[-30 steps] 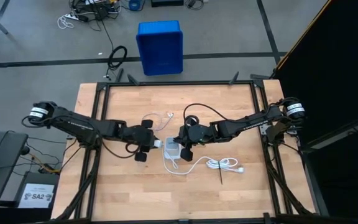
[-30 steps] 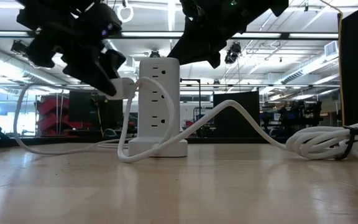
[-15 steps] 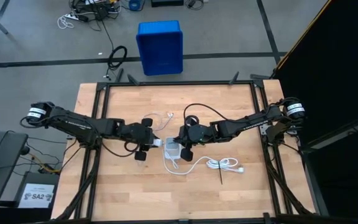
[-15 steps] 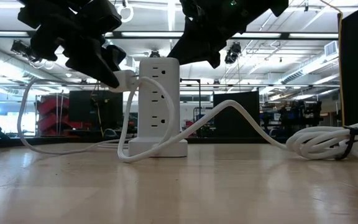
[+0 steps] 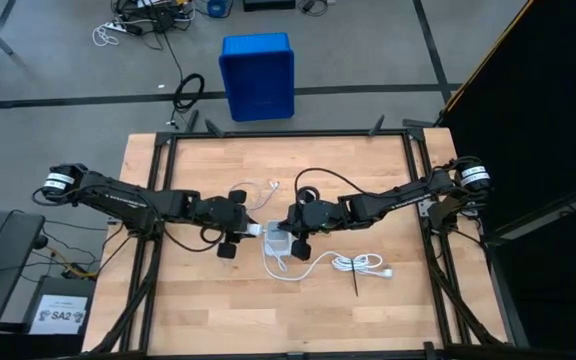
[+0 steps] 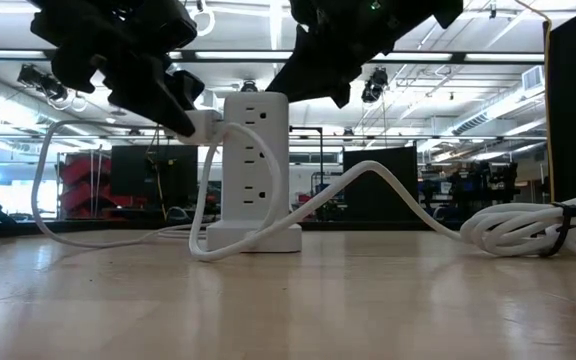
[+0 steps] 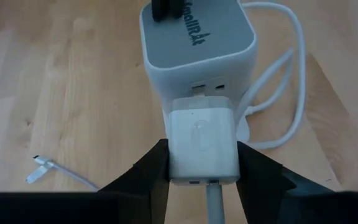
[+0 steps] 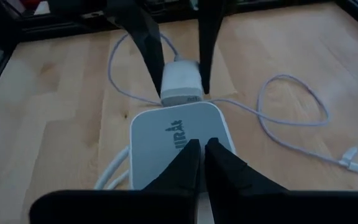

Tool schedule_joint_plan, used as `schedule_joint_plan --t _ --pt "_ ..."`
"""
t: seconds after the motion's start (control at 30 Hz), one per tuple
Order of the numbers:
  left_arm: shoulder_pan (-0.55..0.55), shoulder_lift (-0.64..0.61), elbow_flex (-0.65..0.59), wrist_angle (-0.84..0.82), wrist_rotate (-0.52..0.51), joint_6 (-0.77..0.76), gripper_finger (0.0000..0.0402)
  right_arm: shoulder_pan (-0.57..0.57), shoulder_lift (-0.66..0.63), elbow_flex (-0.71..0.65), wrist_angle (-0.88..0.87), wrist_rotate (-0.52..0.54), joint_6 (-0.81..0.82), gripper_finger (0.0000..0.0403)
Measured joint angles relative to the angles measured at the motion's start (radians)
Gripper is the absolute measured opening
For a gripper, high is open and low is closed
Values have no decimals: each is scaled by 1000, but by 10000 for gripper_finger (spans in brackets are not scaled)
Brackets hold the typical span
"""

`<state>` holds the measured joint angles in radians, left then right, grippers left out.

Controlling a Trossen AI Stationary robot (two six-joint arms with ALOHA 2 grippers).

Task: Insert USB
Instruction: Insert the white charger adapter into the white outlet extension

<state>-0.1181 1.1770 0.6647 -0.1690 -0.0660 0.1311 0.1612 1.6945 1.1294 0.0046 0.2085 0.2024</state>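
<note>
A white power tower [image 5: 279, 241] [image 6: 256, 160] stands upright on its base in the middle of the table. My left gripper [image 5: 238, 228] [image 7: 202, 163] is shut on a small white charger block [image 7: 202, 144] [image 6: 200, 125], whose front end meets the tower's side at the USB ports [image 7: 205, 89] near the top. The thin whitish USB cable [image 8: 291, 102] leaves the block's rear [image 7: 213, 199] and loops slack over the table; one plug end [image 7: 39, 171] lies loose. My right gripper [image 5: 294, 228] [image 8: 204, 152] is shut, on the tower's top. My left gripper pinches the charger block by its two side faces [image 7: 173, 155] between both fingers. It slants down from the table's left, and the block is lifted clear of the table. My right gripper presses its shut fingertips [image 7: 165, 9] down on the tower's grey top face [image 8: 166, 134], slanting from the right.
A thicker white cord [image 5: 359, 264] [image 6: 538, 230], bundled with a black tie, lies right of the tower and runs to its base. The tie's long tail sticks out from it. A blue bin [image 5: 258, 75] stands on the floor beyond the table's far edge.
My left gripper has risen a little, carrying the charger block. The block has come from lower on the tower's side up to the level of the ports near its top. The hanging cable has followed.
</note>
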Motion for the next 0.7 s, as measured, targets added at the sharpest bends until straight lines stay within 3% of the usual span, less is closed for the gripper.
schedule_joint_plan --t 0.23,0.43,0.7 --pt "-1 0 0 7 0 -10 129 -1 -25 0 17 26 -13 14" --pt "-1 0 0 28 -4 -12 129 9 -59 2 -45 136 -25 33" --pt "-1 -1 0 22 -4 -12 129 23 -75 2 -323 218 87 24"
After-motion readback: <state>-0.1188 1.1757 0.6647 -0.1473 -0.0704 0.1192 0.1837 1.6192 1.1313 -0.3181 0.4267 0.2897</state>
